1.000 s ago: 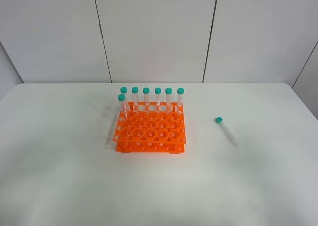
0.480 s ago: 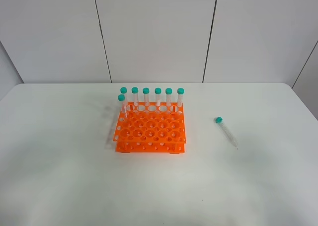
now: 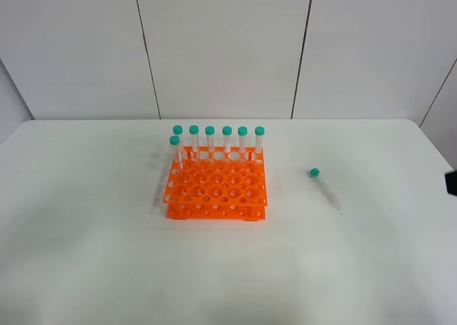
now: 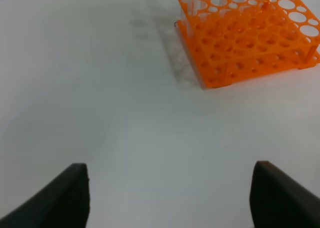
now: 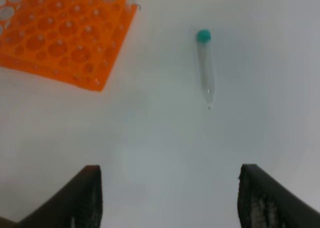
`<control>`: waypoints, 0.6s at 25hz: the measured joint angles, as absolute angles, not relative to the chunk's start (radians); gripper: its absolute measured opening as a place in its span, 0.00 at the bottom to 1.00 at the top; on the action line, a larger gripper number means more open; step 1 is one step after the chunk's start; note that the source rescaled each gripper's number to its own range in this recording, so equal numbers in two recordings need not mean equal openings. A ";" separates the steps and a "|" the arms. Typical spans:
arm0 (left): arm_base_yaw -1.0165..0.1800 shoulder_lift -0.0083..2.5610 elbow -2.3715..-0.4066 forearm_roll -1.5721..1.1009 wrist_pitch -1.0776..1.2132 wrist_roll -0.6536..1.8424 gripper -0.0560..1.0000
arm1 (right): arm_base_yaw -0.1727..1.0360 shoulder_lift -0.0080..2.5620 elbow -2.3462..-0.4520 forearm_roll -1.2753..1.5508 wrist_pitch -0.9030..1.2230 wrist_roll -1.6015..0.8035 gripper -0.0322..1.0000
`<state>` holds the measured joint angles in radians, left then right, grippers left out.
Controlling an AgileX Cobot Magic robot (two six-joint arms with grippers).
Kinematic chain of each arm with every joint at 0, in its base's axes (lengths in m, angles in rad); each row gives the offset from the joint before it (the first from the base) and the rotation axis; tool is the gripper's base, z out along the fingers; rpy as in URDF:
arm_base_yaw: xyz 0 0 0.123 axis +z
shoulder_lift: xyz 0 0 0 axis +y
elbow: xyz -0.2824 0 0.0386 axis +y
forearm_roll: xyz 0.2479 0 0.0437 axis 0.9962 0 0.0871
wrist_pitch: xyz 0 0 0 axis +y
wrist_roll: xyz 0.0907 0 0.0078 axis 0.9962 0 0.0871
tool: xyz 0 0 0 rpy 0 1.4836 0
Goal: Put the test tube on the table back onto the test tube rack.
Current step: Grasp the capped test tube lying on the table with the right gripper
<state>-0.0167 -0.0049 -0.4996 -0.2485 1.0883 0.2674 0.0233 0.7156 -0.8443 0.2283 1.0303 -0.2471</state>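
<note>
**White matte table (image 3: pixel 78 268): a slim clear test tube (image 3: pixel 325 190) with a teal screw cap lies loose**

The test tube lies flat on the bare tabletop, between the middle of the table and its right edge. Its cap points toward the far edge and its pointed tip toward the near right corner. Nothing touches it.

Well apart from it, around the middle of the table and nearer the far edge, stands the bright orange plastic test tube rack (image 3: pixel 216 193), two tiers with a grid of round holes. Seven upright capped tubes (image 3: pixel 226 141) of the same kind fill it. Six stand along the far row and one in the next row at the left end. The other holes are vacant.

The right gripper (image 5: pixel 167 193) hangs above the table on the near side of the test tube, fingers spread with only tabletop between them. The left gripper (image 4: pixel 170 193) hangs off the rack's near left corner, fingers spread wide and gripping nothing.

Pale grey wall panels (image 3: pixel 221 46) rise behind the far edge.
</note>
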 joint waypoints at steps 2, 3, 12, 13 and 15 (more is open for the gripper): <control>-0.017 -0.005 -0.500 -0.249 1.088 0.267 1.00 | 0.023 0.870 -0.961 0.231 1.030 -0.278 0.64; -0.017 -0.005 -0.500 -0.249 1.088 0.267 1.00 | 0.023 0.934 -1.014 0.231 1.033 -0.285 0.64; -0.017 -0.005 -0.500 -0.249 1.088 0.267 1.00 | 0.108 1.590 -1.578 0.139 1.199 -0.281 0.56; -0.017 -0.005 -0.500 -0.249 1.088 0.267 1.00 | 0.108 1.654 -1.614 0.132 1.202 -0.274 0.56; -0.017 -0.005 -0.500 -0.249 1.088 0.267 1.00 | 0.109 1.756 -1.668 0.125 1.208 -0.256 0.56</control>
<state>-0.0167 -0.0049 -0.4996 -0.2485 1.0883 0.2674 0.1086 1.7555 -1.6680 0.1251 1.2083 -0.2556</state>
